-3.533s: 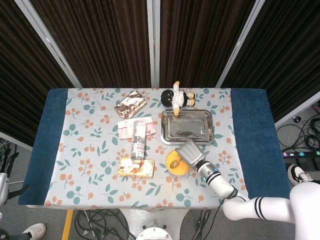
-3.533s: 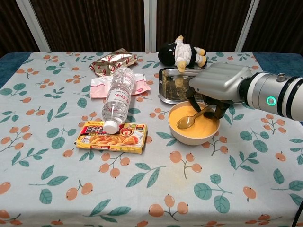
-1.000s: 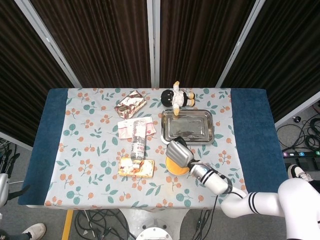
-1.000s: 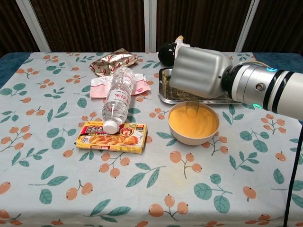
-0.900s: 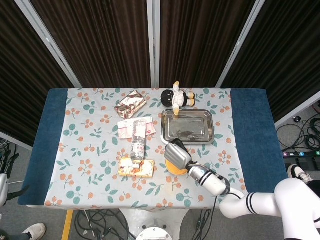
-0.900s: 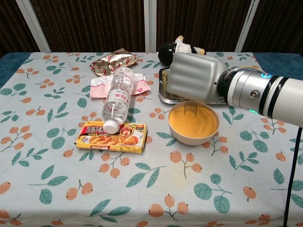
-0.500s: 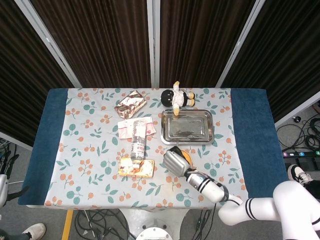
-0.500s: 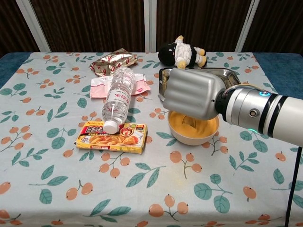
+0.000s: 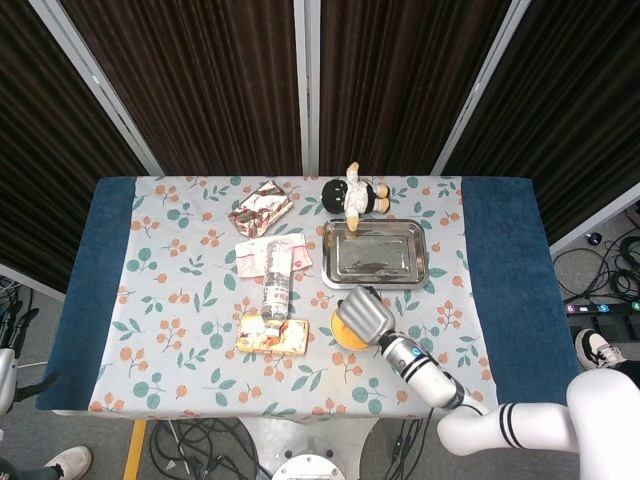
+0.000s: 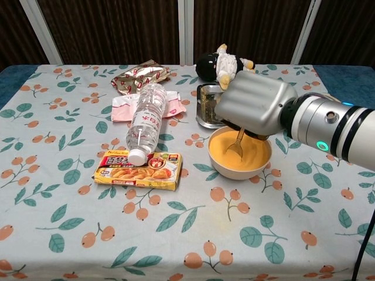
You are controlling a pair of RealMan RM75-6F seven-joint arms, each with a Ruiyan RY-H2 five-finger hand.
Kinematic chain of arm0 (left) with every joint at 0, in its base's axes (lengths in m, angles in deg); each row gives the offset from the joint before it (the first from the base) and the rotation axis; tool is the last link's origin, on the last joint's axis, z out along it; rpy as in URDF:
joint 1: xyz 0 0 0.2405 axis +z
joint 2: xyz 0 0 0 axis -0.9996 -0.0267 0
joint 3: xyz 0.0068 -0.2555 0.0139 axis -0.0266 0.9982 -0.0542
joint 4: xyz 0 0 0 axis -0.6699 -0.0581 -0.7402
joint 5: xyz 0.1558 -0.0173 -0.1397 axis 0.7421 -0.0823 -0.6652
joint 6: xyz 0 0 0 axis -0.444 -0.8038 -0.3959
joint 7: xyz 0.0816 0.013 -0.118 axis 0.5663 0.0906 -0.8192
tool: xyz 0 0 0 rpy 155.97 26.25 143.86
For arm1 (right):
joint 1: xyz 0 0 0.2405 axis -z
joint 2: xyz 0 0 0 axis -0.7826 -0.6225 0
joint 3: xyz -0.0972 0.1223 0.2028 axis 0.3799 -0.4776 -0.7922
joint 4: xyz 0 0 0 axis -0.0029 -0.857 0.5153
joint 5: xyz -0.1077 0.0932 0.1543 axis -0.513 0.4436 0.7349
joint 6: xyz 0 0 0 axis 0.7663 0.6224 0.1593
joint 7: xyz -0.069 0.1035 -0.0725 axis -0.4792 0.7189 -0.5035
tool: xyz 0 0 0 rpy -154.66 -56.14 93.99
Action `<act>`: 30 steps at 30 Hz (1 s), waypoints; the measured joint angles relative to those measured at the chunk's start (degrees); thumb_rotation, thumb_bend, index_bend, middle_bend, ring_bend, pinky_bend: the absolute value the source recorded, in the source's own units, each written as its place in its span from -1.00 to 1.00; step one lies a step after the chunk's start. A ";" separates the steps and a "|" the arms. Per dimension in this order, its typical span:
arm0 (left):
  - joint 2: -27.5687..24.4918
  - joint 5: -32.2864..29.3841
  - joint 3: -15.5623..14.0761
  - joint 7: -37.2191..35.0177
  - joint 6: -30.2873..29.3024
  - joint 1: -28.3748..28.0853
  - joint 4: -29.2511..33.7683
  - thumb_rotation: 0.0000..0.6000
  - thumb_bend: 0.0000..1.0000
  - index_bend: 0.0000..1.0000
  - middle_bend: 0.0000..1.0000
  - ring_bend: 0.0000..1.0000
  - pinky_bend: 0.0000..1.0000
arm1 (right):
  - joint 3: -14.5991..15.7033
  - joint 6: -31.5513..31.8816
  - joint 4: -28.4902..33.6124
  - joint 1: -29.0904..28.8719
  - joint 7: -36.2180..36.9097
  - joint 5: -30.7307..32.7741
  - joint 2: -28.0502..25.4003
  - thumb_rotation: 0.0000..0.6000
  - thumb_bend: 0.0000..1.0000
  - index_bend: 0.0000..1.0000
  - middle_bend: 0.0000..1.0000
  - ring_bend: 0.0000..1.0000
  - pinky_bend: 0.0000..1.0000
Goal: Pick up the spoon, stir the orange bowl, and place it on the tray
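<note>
Holding: our right hand (image 10: 253,108) grips the spoon (image 10: 235,145) from above, its grey back toward the chest camera and its fingers hidden beneath, so we cannot tell how they lie on the handle.
Spoon: tilted, head down inside the orange bowl (image 10: 241,163), handle rising into our hand.
Orange bowl: on the floral tablecloth (image 10: 176,234), just in front of the metal tray (image 9: 377,252); in the head view our hand covers much of it.
Tray: behind the bowl, near the plush doll (image 10: 222,63) at the far edge.
Left hand: we see it at the far left edge of the head view, beside the table.
Other things: a water bottle (image 10: 146,122) lies on its side, its cap just above the curry box (image 10: 139,170); a pink packet (image 10: 122,108) sits under the bottle, and a foil packet (image 10: 139,75) lies behind it.
</note>
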 measured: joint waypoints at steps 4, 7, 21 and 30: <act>-0.21 0.10 0.06 0.52 0.00 -0.14 0.46 1.00 -0.82 -0.68 -0.85 -0.81 -0.76 | -1.76 0.28 1.01 0.46 3.81 1.35 -1.76 1.00 -0.26 0.54 0.99 1.00 1.00; -0.47 0.25 0.12 1.14 -0.14 -0.23 1.01 1.00 -0.82 -0.68 -0.85 -0.81 -0.76 | -2.50 0.62 1.65 0.64 5.81 1.57 -2.95 1.00 -0.26 0.53 0.99 1.00 1.00; -0.89 0.25 0.10 2.27 -0.11 -0.37 2.25 1.00 -0.82 -0.68 -0.85 -0.81 -0.76 | -0.66 0.73 1.64 -0.10 5.96 -0.82 -3.71 1.00 -0.26 0.54 0.99 1.00 1.00; -0.43 -0.03 0.03 1.08 0.10 -0.26 1.21 1.00 -0.82 -0.68 -0.85 -0.82 -0.76 | 4.67 1.54 -7.58 -1.24 -1.32 -12.54 0.22 1.00 -0.26 0.55 0.99 1.00 1.00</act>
